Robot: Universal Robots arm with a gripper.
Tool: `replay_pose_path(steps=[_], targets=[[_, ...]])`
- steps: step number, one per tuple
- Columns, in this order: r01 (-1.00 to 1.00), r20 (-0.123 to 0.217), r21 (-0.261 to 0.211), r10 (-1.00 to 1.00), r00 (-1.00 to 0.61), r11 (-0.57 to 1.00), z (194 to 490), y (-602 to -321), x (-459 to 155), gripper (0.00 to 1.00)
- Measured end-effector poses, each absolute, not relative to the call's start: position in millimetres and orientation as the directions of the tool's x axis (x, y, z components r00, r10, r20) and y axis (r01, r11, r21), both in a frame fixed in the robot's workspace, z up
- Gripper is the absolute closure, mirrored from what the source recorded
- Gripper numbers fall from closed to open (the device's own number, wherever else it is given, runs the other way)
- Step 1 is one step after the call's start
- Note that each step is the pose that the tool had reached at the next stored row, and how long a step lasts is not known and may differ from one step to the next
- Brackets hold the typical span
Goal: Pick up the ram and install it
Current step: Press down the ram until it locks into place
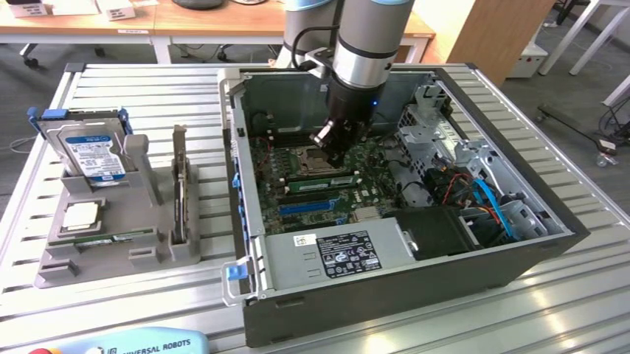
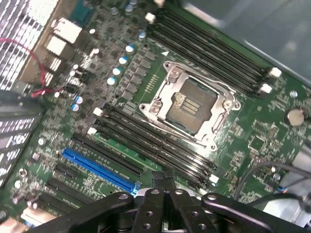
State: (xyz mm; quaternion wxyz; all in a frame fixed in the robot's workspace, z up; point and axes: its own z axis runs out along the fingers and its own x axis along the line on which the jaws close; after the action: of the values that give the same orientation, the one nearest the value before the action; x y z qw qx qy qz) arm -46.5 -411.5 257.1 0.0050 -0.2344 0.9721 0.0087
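An open computer case (image 1: 551, 228) lies on the table with its motherboard (image 1: 369, 203) facing up. My gripper (image 1: 333, 158) reaches down inside it, just beside the empty CPU socket (image 1: 305, 156). A green ram stick (image 1: 321, 181) stands edge-up in one of the memory slots below the gripper. In the wrist view the two fingers are pressed together with nothing between them, the gripper (image 2: 164, 175) over the slots (image 2: 160, 150) near the green edge of the ram (image 2: 129, 147). I cannot tell whether the tips touch it. Another green stick (image 1: 116, 238) lies in the grey holder.
The grey holder (image 1: 59, 269) at the exterior view's left carries a hard drive (image 1: 91, 151), a silver CPU chip (image 1: 81, 214) and an upright dark card (image 1: 179, 193). Inside the case are a labelled power supply (image 1: 340, 254), cables (image 1: 492, 203) and a metal drive cage (image 1: 433, 122).
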Motion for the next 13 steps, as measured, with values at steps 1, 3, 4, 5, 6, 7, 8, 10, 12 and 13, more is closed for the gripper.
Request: replay_pose_path(steps=[1,3,4,5,6,7,8,10,12,13], targets=[[-0.441,-0.014,0.015,-0.441,-0.897,0.897,257.0,-411.5,-46.5,0.90],[-0.411,-0.014,0.015,-0.411,-0.911,0.911,256.9,-411.5,-46.5,0.90],[-0.397,-0.014,0.015,-0.397,-0.918,0.918,256.9,-411.5,-46.5,0.90],[-0.382,-0.014,0.015,-0.382,-0.924,0.924,256.9,-411.5,-46.5,0.90],[-0.368,-0.014,0.015,-0.367,-0.930,0.930,256.8,-411.5,-46.5,0.90],[-0.353,-0.014,0.014,-0.353,-0.936,0.935,256.8,-411.5,-46.5,0.90],[-0.338,-0.014,0.015,-0.338,-0.941,0.941,256.8,-411.5,-46.5,0.90],[-0.308,-0.014,0.015,-0.308,-0.951,0.951,256.7,-411.5,-46.5,0.90],[-0.279,-0.014,0.014,-0.279,-0.960,0.960,256.7,-411.5,-46.5,0.90],[-0.264,-0.014,0.014,-0.264,-0.965,0.964,256.6,-411.5,-46.5,0.90]])
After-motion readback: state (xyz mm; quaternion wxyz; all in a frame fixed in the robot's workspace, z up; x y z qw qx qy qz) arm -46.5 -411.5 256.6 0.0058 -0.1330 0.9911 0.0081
